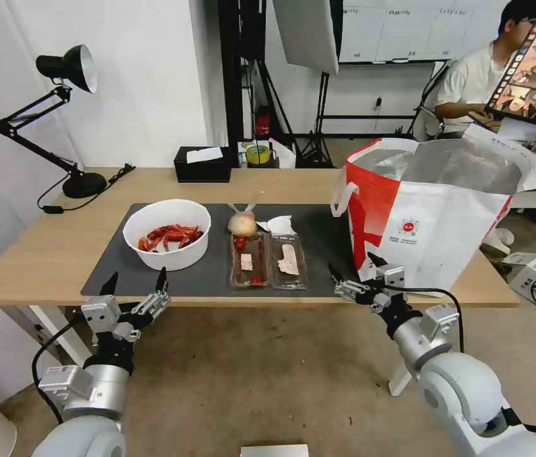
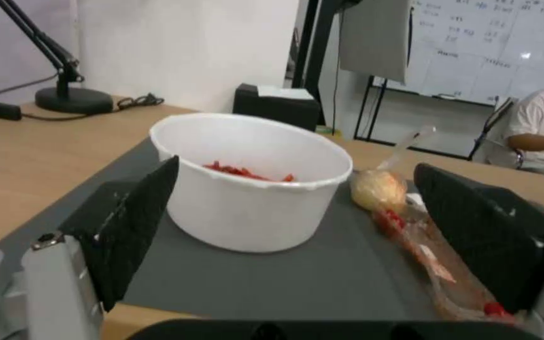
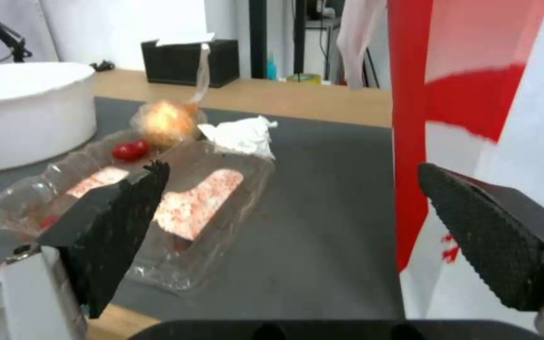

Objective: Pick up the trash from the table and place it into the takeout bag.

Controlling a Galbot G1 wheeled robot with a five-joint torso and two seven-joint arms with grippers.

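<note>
Both arms poised at the near edge, nothing picked up yet.

My left gripper (image 1: 136,283) hangs just off the near edge of the tabletop (image 1: 39,254), jaws wide open and empty, facing the white bowl (image 1: 167,233) of red shells. My right gripper (image 1: 351,273), jaws also spread and empty, sits between the clear tray (image 1: 268,261) and the takeout bag (image 1: 429,212). The knotted bag (image 1: 242,223) and tissue (image 1: 280,225) lie just behind the tray. I judge the bowl needs a rim grip, kept level, so shells don't spill.
</note>
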